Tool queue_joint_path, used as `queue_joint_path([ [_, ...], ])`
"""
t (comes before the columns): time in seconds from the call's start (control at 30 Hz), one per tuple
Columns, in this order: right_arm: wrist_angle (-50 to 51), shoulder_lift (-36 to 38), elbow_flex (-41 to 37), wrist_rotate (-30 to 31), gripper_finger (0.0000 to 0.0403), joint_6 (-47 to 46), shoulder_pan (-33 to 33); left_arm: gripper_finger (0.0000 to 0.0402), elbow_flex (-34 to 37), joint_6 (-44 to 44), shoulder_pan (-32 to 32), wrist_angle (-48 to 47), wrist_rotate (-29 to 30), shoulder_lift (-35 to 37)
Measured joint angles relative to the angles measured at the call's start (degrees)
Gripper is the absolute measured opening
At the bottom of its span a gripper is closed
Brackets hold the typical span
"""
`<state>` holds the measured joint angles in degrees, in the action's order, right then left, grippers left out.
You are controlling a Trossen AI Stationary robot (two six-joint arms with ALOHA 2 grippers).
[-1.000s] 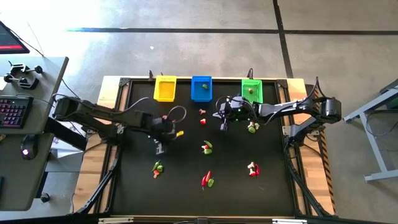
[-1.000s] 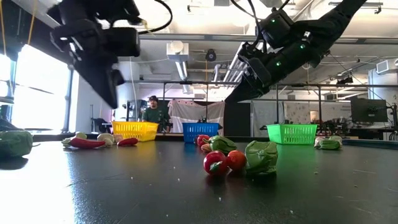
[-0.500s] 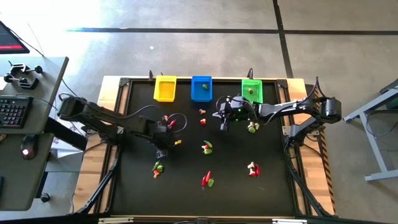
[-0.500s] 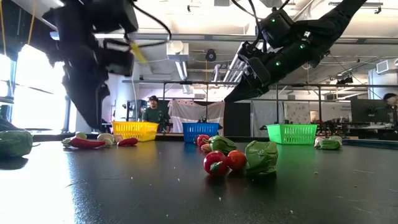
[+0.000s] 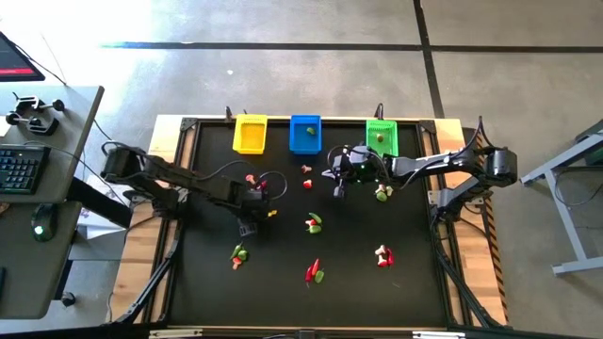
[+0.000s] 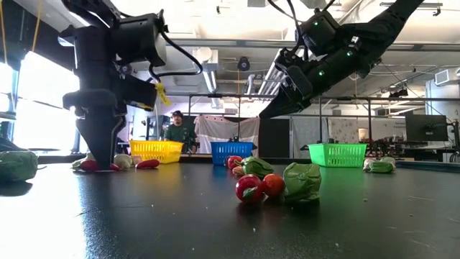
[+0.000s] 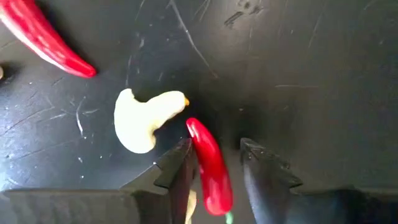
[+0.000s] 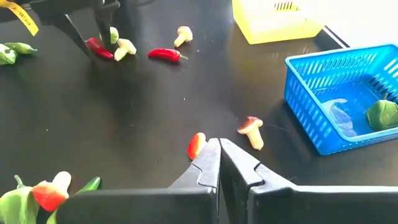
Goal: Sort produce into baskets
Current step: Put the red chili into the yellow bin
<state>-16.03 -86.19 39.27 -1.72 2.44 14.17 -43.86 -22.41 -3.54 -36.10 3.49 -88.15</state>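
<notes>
Left gripper (image 7: pixel 214 163), left of centre in the overhead frame, stands on the black bench (image 5: pixel 283 292), jaws slightly apart astride a slim red plastic chilli (image 7: pixel 209 166). Closing squarely should avoid the pale mushroom-like piece (image 7: pixel 144 118) just beside it. Right gripper (image 8: pixel 219 163) hovers with jaws together, empty.

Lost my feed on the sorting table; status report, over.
Left tool down at table, open, straddling slim red chilli. White mushroom-like piece close beside it. Right tool shut, empty, hovering near blue plastic basket.
</notes>
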Motion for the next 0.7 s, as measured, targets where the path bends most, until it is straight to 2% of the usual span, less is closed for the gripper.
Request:
queue_joint_path([
  [0.3, -0.14, 0.00, 0.00, 0.00, 0.0000, 0.11, 0.01, 0.0013, -0.04, 3.50, 0.16, 0.32, 0.07, 0.08],
  [0.47, -0.11, 0.00, 0.00, 0.00, 0.0000, 0.13, 0.00, 0.0011, -1.50, 4.99, 0.16, 0.08, -0.85, 0.08],
  [0.7, 0.03, 0.00, 0.00, 0.00, 0.0000, 0.15, 0.01, 0.0006, -7.13, 9.06, 0.94, -4.36, -2.55, 1.52],
])
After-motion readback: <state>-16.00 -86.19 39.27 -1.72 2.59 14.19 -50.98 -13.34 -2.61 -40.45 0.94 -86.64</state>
